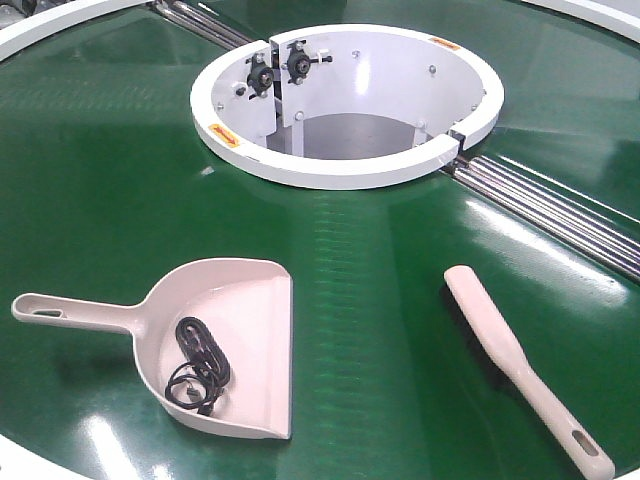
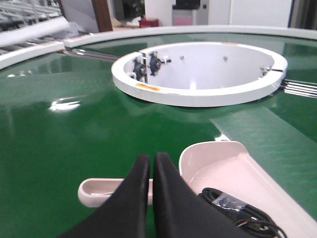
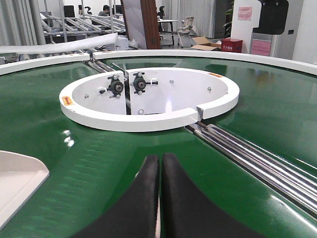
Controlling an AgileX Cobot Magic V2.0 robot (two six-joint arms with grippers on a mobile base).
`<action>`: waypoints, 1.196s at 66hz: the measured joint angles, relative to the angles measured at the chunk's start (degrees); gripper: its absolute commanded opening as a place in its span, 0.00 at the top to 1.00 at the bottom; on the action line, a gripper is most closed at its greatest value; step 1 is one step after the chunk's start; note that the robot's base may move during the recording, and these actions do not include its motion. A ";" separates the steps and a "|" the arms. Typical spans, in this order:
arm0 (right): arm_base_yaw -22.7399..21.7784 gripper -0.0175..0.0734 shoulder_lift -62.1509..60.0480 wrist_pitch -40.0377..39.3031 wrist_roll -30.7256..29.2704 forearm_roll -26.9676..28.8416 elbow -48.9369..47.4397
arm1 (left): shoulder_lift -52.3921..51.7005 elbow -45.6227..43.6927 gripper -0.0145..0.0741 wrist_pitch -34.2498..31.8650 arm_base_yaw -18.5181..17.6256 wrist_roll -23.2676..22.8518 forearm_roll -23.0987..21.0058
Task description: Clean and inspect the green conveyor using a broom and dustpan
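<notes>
The green conveyor (image 1: 370, 300) fills the front view. On it at the left lies the beige dustpan (image 1: 255, 310), with a black coiled cable (image 1: 198, 365) in its scoop and its handle (image 1: 70, 312) pointing left. The beige broom (image 1: 510, 350) lies at the right, bristles down, its handle toward the near edge. Neither gripper shows in the front view. My left gripper (image 2: 151, 161) is shut and empty, held up short of the dustpan. My right gripper (image 3: 160, 161) is shut too, with only a pale sliver of the broom (image 3: 158, 223) showing beneath its fingers.
The white ring-shaped hub (image 1: 345, 170) stands at the middle, open in its centre. A steel roller seam (image 1: 560, 210) runs from it to the right, another (image 1: 205, 25) to the back left. The white outer rim (image 3: 44, 60) curves behind.
</notes>
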 measured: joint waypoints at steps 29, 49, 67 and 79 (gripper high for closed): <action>0.00 0.82 0.00 0.13 0.00 0.00 0.00 | -17.12 8.61 0.85 0.13 4.74 -30.11 21.27; 0.00 0.82 0.00 0.24 0.00 0.00 0.00 | -19.13 8.61 0.85 2.68 4.74 -30.23 22.82; 0.00 0.82 0.00 0.29 0.00 0.00 0.00 | -19.13 8.61 0.85 5.79 4.74 -30.22 22.94; 0.00 0.82 0.00 0.29 0.00 0.00 0.00 | -19.13 8.61 0.85 5.86 4.74 -29.39 22.94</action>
